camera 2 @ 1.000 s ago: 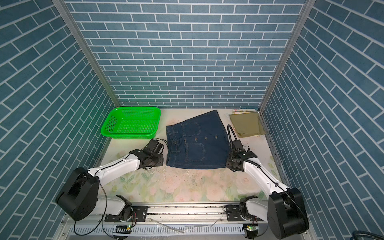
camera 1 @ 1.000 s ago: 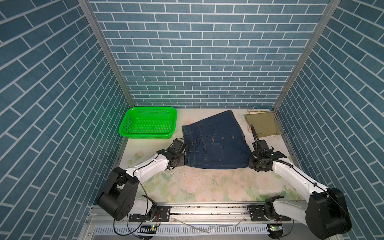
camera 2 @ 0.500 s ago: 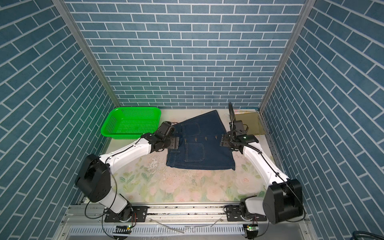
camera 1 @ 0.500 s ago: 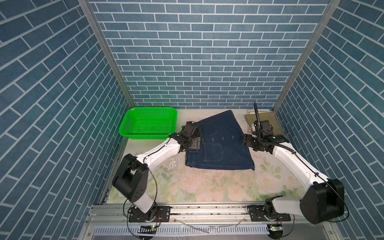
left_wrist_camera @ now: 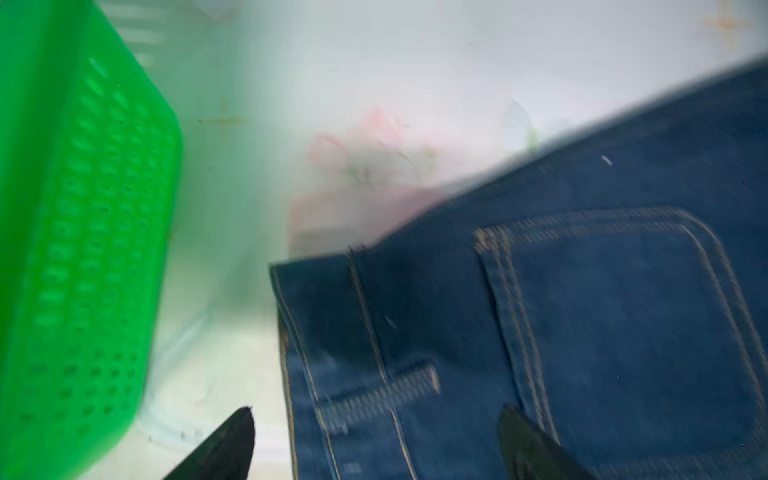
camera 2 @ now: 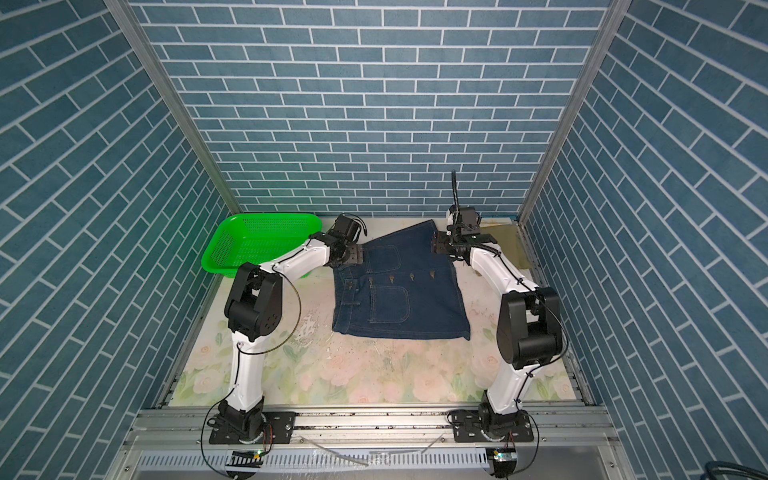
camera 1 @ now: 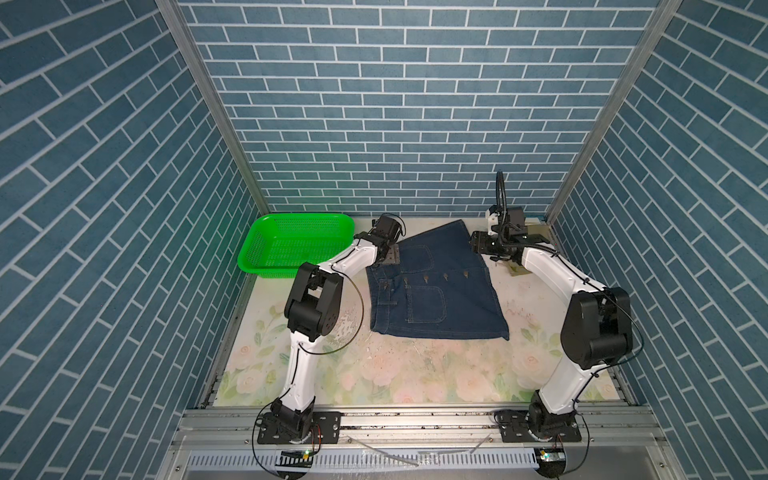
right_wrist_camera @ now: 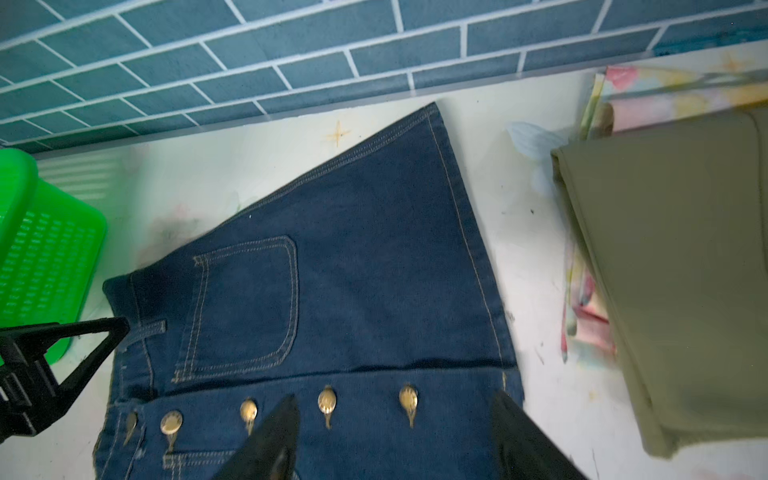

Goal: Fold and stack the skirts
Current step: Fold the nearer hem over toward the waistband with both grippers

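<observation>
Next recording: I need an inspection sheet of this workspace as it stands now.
Surface: floral table cover, stained and scuffed.
Job's things: denim skirt spread flat mid-table, button front up, unfolded; olive skirt folded, lying on the pastel floral skirt in the far right corner.
Clutter: green basket, far left; nothing seen inside.
Grippers: left gripper open above the denim waistband; right gripper open above its hem end; neither holds anything.
Cables: black hose arching above the right wrist, clear of cloth.
Surroundings: blue brick-pattern walls on three sides.
</observation>
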### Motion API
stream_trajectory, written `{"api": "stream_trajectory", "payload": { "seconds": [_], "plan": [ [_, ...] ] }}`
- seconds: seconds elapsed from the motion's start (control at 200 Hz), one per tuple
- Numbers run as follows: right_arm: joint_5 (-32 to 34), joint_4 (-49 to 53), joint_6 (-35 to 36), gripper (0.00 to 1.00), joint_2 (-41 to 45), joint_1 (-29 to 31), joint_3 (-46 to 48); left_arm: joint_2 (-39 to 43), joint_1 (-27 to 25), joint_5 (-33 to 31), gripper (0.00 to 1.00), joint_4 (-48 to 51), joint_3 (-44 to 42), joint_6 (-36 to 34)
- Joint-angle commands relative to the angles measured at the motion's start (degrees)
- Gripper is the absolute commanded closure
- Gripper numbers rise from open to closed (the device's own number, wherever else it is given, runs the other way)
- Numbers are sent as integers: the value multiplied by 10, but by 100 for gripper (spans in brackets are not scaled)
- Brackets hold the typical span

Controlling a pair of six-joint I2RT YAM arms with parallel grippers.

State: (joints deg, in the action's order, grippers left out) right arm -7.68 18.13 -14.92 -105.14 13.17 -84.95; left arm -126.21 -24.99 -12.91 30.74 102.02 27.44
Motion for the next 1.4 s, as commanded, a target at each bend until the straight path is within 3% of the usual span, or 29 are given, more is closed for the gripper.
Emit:
{"api": "stream_trajectory", "payload": {
  "seconds": [0.0, 0.365, 0.665, 1.0, 1.2, 1.395],
  "plan": [
    [-25, -22, 39, 29, -62, -8, -76, -30, 9, -11, 10, 33, 34, 11],
    [-67, 55, 56, 30, -310, -27, -378, -85, 33, -29, 12, 44, 86, 16],
    [-88, 121, 27, 30, -487, -36, -634, -119, 45, -7, 22, 51, 121, 21],
    [-132, 87, -43, 34, -547, -44, -666, -133, 52, 16, 36, 45, 130, 22],
    [-158, 59, -76, 41, -580, -43, -686, -138, 53, 31, 51, 40, 130, 22],
    [-167, 4, -102, 63, -599, -43, -685, -142, 52, 39, 60, 36, 135, 21]
  ]
}}
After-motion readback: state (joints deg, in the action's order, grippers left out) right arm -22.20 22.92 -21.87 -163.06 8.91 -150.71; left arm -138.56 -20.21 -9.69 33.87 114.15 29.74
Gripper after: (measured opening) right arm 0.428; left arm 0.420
